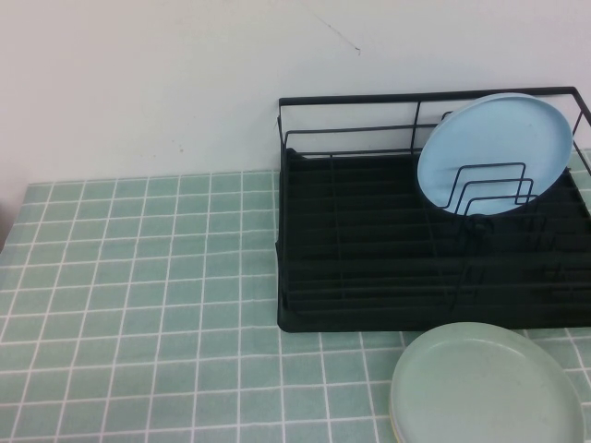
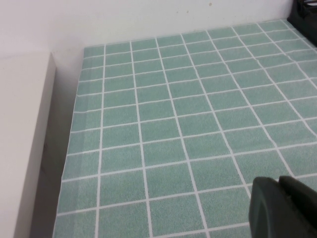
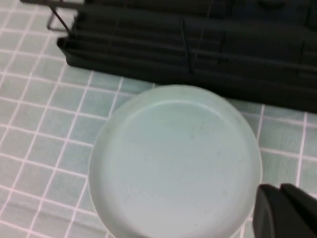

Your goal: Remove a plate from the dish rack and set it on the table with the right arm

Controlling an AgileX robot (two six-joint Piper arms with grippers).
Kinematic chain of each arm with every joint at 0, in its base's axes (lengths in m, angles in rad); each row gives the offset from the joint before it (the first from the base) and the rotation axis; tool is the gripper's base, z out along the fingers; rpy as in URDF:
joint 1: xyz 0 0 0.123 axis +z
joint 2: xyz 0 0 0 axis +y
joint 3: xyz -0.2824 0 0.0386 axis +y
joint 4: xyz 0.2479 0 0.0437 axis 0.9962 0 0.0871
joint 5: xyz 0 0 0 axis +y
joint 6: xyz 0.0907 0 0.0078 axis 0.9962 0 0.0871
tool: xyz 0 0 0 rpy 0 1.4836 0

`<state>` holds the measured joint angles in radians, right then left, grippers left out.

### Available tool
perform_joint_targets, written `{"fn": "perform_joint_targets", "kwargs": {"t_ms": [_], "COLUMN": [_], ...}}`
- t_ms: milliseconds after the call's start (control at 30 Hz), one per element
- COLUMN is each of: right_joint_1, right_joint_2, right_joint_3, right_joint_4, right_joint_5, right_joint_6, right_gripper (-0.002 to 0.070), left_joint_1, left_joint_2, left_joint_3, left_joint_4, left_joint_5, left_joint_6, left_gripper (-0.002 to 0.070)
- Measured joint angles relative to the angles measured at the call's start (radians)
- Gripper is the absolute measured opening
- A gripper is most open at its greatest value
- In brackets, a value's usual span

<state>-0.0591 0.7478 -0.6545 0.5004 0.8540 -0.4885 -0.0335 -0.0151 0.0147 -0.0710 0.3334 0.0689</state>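
Note:
The pale mint-green plate lies flat on the tiled table, just in front of the black dish rack. It fills the right wrist view, with the rack behind it. My right gripper is shut and empty, hovering at the plate's edge, not touching it; it is out of the high view. My left gripper is shut and empty above bare tiles, far from the rack; it is also out of the high view.
A light blue plate stands upright against wire dividers at the rack's right back. A white wall runs behind the table. A pale surface borders the table's edge in the left wrist view.

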Motion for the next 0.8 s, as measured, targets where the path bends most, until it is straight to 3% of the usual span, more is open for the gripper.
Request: {"fn": "perform_joint_targets", "kwargs": {"t_ms": [333, 633, 800], "right_joint_1": [0.0, 0.0, 0.0], "right_joint_2": [-0.088, -0.407, -0.649], "right_joint_3": [0.012, 0.392, 0.615], "right_joint_4": [-0.106, -0.151, -0.151], "right_joint_5": [-0.071, -0.672, -0.809], "right_joint_6": [-0.002, -0.002, -0.002], "right_gripper": [0.0, -0.0001, -0.0001], "left_joint_1": [0.0, 0.0, 0.0], "left_joint_2": [0.0, 0.0, 0.0], "left_joint_3": [0.0, 0.0, 0.0], "left_joint_4": [0.0, 0.0, 0.0], "left_joint_5": [0.0, 0.0, 0.0], "left_joint_6": [0.0, 0.0, 0.0], "left_gripper": [-0.0003, -0.0003, -0.0003]}}
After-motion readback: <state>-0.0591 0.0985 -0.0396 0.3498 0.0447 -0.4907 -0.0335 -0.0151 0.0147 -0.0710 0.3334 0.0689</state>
